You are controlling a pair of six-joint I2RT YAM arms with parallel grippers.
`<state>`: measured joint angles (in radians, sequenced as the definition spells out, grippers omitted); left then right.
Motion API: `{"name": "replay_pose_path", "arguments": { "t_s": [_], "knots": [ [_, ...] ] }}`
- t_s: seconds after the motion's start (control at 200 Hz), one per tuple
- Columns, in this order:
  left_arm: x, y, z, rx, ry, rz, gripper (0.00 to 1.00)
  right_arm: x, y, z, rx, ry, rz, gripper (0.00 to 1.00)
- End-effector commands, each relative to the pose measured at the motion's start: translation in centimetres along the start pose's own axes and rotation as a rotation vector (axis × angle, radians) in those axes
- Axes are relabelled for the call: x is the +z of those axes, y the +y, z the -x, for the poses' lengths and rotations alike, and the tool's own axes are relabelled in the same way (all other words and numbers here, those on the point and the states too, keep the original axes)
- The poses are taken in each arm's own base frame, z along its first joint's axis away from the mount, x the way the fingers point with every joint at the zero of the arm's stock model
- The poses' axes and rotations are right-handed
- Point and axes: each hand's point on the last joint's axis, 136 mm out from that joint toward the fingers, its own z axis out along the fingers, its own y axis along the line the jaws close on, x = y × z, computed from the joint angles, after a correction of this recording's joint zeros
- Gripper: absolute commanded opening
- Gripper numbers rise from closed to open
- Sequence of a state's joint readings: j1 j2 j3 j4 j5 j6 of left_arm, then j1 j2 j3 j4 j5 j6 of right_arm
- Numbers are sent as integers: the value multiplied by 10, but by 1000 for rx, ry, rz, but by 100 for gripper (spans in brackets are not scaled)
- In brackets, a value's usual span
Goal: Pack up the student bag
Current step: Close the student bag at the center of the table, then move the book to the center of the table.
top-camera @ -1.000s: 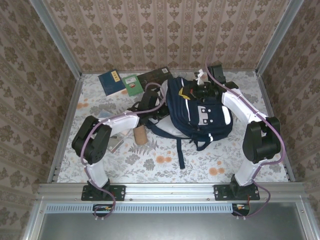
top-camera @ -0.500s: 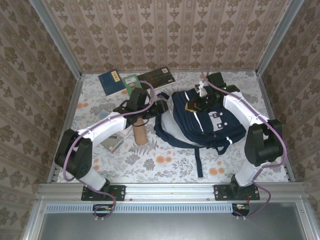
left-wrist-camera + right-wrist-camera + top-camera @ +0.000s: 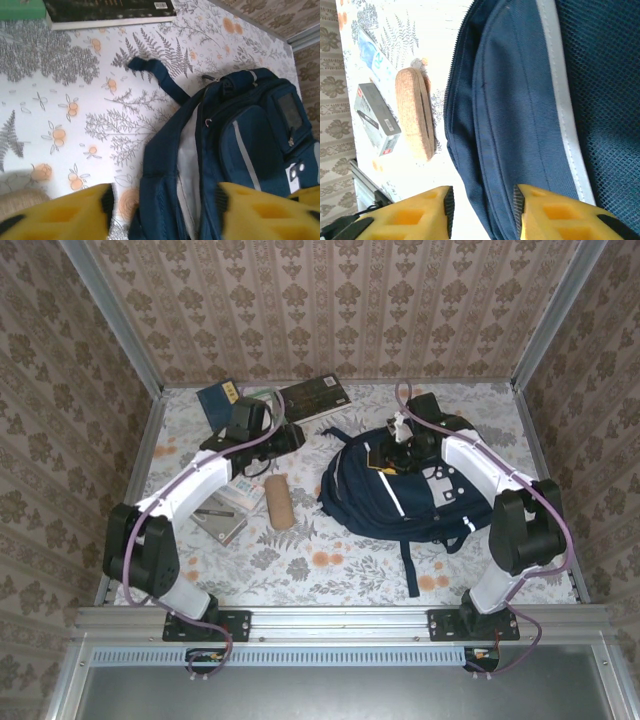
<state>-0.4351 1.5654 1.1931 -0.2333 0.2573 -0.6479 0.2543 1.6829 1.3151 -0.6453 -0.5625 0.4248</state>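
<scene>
**Top view**
- Student bag (image 3: 400, 502): lies flat on the floral counter (image 3: 300, 565), right of centre, with dark straps trailing toward the near edge.
- Right jaws: over the far end of the bag; their state cannot be told from up here.
- Left jaws: over the far left of the counter, near the dark book (image 3: 315, 398) and clear of the bag.
- Blue book (image 3: 218, 400): at the far edge, left of the dark book.
- Cork pouch (image 3: 277, 502): on the counter left of the bag, not touching it.
- Grey box (image 3: 222, 527): just left of the pouch, nearer the front.

**Left wrist view**
- Left jaws: released; the yellow fingers (image 3: 65, 212) stand wide apart with nothing between them.
- Student bag (image 3: 240, 150): below and to the right, with its pale lining showing along the gaping zip.
- Strap (image 3: 157, 75): reaches from the bag toward the dark book at the top edge.

**Right wrist view**
- Right jaws: released; the yellow fingers (image 3: 555, 215) stand apart with the bag's navy edge in the gap. Contact cannot be told.
- Student bag (image 3: 520, 100): a white stripe and dark mesh run along its right side.
- Cork pouch, grey box: side by side on the counter, left of the bag.
</scene>
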Motion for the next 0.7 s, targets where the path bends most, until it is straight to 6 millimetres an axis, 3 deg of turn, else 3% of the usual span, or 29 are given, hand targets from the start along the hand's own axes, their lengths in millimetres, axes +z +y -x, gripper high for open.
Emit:
{"name": "replay_pose_path", "arguments": {
  "t_s": [0.0, 0.15, 0.225, 0.29, 0.315, 0.32, 0.345, 0.465, 0.695],
  "knots": [
    [19, -3, 28, 72, -31, -12, 40, -19, 21, 11, -74, -83, -48, 43],
    [52, 0, 58, 68, -68, -29, 9, -33, 33, 17, -89, -164, -60, 48],
    [70, 6, 71, 52, -82, -34, 0, -41, 39, 17, -88, -196, -53, 58],
    [87, 13, 82, 26, -98, -43, 0, -48, 44, 17, -74, -218, -39, 66],
    [94, 18, 86, 9, -100, -47, 0, -50, 47, 17, -72, -225, -29, 85],
    [95, 19, 87, 5, -102, -48, 0, -52, 48, 17, -71, -230, -24, 93],
    [102, 20, 92, -9, -101, -62, 0, -53, 50, 17, -68, -235, -20, 99],
    [129, 28, 110, -49, -105, -90, 0, -64, 57, 17, -63, -264, 1, 100],
    [180, 47, 119, -88, -61, -61, 0, -73, 62, 13, -59, -281, 11, 100]
  ]
}}
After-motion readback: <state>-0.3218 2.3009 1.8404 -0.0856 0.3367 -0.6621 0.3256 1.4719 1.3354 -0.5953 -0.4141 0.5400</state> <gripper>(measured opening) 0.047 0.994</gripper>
